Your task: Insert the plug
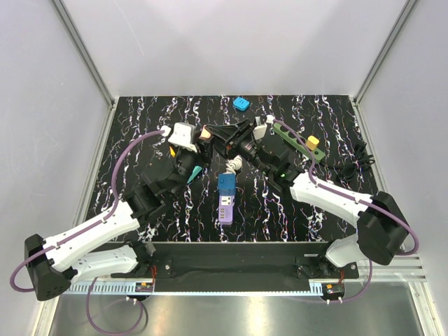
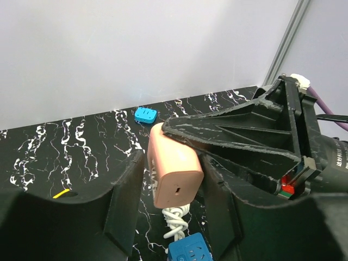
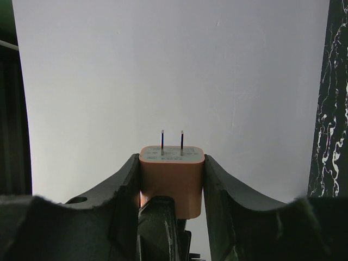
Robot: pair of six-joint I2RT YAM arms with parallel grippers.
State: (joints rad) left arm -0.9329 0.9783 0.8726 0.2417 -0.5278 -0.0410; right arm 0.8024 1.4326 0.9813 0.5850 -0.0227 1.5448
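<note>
Pink plug (image 3: pixel 172 179) sits clamped in the right gripper (image 3: pixel 171 159), in the air just far of the blue strip (image 1: pixel 225 196), while the left gripper (image 2: pixel 175 176) flanks it, and I cannot tell if it grips, so this is probably a handover, and the prongs must next turn down toward the slots.

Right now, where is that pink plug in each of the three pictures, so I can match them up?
Top external: pink plug, just left of centre, upper half.
Left wrist: lower centre, between the jaws of the left gripper.
Right wrist: bottom centre, prongs up, clamped in the right gripper.
Shared landmark: the black marbled tabletop, only a thin strip at the right edge in the right wrist view.
</note>
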